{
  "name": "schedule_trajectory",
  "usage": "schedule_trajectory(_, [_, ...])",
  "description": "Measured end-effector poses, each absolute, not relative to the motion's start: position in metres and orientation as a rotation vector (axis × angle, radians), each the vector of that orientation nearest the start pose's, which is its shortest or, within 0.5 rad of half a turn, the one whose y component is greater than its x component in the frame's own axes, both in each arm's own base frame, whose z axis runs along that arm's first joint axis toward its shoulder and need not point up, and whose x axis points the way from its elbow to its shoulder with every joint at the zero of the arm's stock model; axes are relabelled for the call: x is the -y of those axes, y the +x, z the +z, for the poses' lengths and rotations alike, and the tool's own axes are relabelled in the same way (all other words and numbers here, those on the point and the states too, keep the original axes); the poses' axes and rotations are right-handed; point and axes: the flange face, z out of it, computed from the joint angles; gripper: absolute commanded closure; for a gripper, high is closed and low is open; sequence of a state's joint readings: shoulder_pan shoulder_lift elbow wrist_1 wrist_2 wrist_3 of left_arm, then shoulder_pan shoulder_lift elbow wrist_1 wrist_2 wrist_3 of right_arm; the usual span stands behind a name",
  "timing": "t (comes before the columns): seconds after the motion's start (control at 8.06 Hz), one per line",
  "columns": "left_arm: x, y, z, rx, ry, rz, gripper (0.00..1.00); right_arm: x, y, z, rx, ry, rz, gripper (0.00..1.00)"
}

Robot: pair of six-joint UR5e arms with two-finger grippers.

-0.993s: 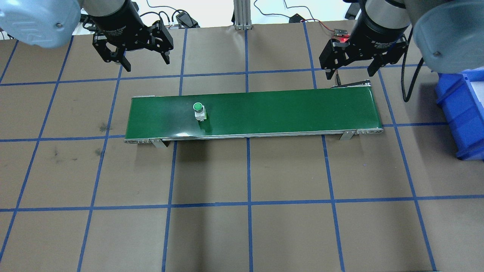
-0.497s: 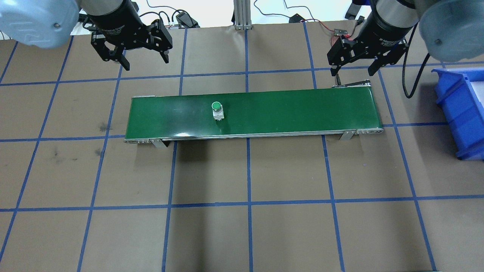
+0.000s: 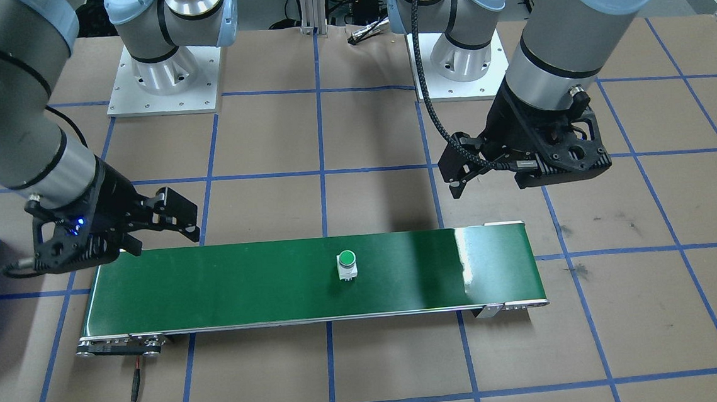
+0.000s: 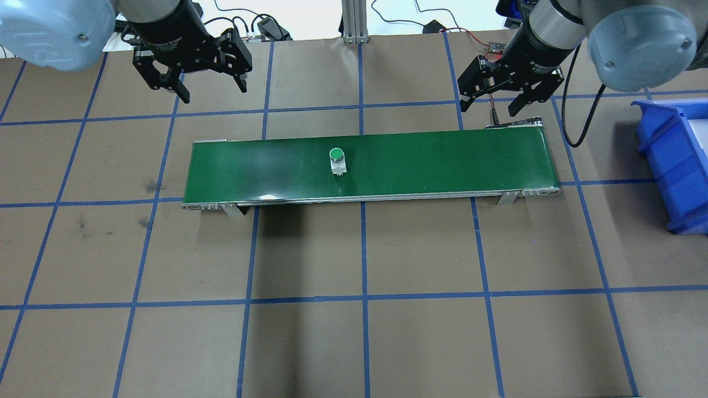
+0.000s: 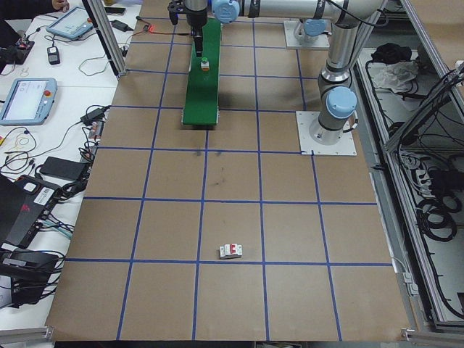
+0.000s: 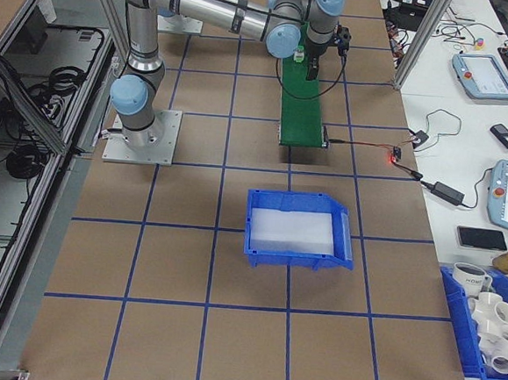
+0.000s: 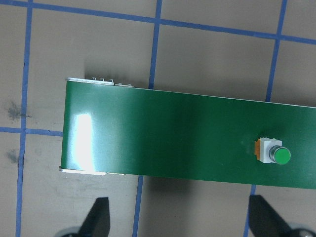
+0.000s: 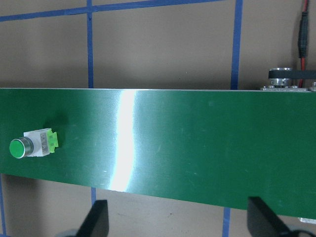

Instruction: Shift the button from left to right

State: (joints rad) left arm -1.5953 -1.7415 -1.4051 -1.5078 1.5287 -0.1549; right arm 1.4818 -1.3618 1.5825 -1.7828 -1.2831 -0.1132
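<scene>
Counter [image 4: 365, 342]: brown surface, blue tape grid.

Conveyor [image 4: 442, 160]: long green belt on a metal frame, lying nine-to-three across the counter's far half in the overhead view.

Blue bin [image 4: 672, 166]: at three o'clock, beyond the belt's end.

Left tool [image 4: 213, 88]: hovering past the belt's nine o'clock end toward eleven; jaws spread wide, holding nothing.

Right tool [image 4: 493, 102]: over the far edge near the belt's three o'clock end; jaws likewise wide apart and empty.

Push-button switch [image 4: 337, 160]: standing on the belt just short of its middle, on the nine o'clock side, clear of both tools. Round green cap, white blocky body, yellow-green base. Judged light, rigid, smooth plastic; tall for its footprint, so liable to tip. Best gripped across the flat flanks of the white body, not the rounded cap.
</scene>
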Motion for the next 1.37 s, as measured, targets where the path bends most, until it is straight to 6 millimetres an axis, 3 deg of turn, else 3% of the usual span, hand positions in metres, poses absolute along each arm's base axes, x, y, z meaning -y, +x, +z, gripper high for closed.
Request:
schedule_trajectory(0.37, [0.562,-0.151,0.492,-3.182,-0.205,-0.105,0.00,0.602,0.112,0.355,-2.810,-0.014,0.018,0.00])
schedule_trajectory(0.62, [0.562,-0.151,0.494,-3.182,-0.209,-0.109,0.00,0.604,0.118,0.335,-2.746,0.007,0.052,0.00])
schedule_trajectory(1.37, [0.562,-0.152,0.494,-3.183,-0.226,-0.116,0.00,0.601,0.123,0.298,-2.703,0.076,0.125,0.00])
